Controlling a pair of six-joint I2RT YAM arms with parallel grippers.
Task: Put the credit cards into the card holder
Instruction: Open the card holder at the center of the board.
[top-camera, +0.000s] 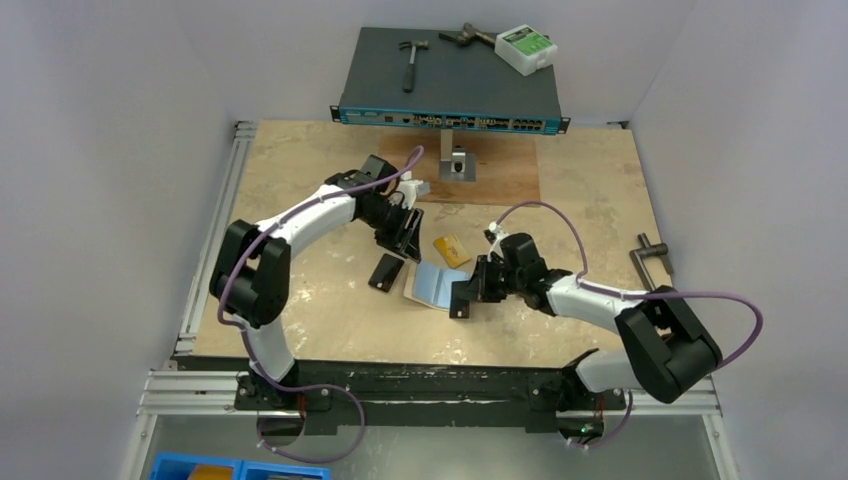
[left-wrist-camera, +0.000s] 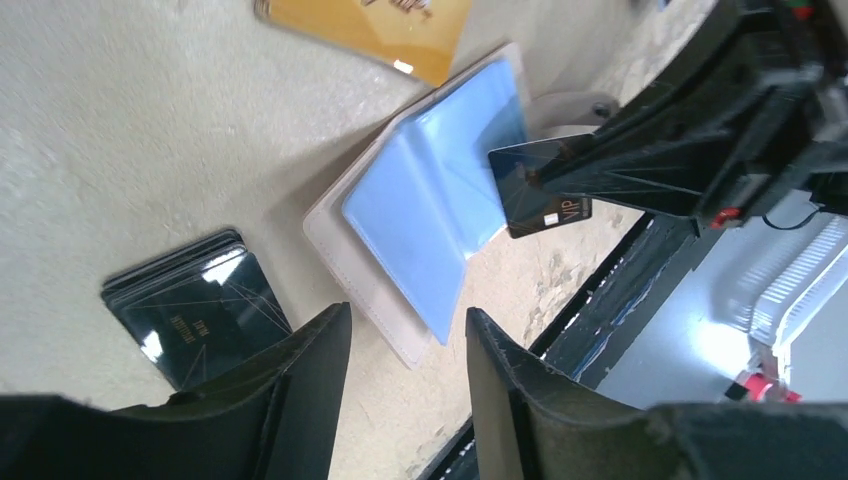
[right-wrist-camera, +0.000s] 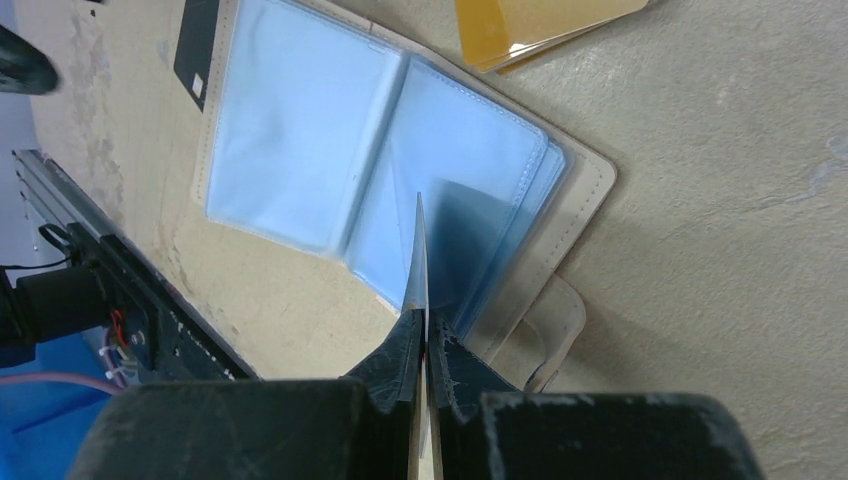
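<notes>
The beige card holder (top-camera: 432, 284) lies open on the table, its clear bluish pockets facing up (left-wrist-camera: 430, 205) (right-wrist-camera: 300, 150). My right gripper (top-camera: 463, 296) (right-wrist-camera: 424, 325) is shut on a dark card (left-wrist-camera: 540, 188) marked VIP. In the right wrist view the card shows edge-on (right-wrist-camera: 420, 250), its tip over the holder's right-hand pocket. My left gripper (top-camera: 405, 238) (left-wrist-camera: 408, 325) is open and empty above the table, just beyond the holder. A black card (top-camera: 385, 271) (left-wrist-camera: 195, 310) lies left of the holder. An orange-yellow card (top-camera: 452, 250) (left-wrist-camera: 365, 22) (right-wrist-camera: 540, 25) lies just behind it.
A network switch (top-camera: 450, 90) stands at the back with a hammer (top-camera: 410, 60) and a white box (top-camera: 527, 47) on top. A metal bracket (top-camera: 458, 165) sits on a brown board. A clamp handle (top-camera: 655, 258) is at the right edge, a blue bin (top-camera: 230, 468) below the front rail.
</notes>
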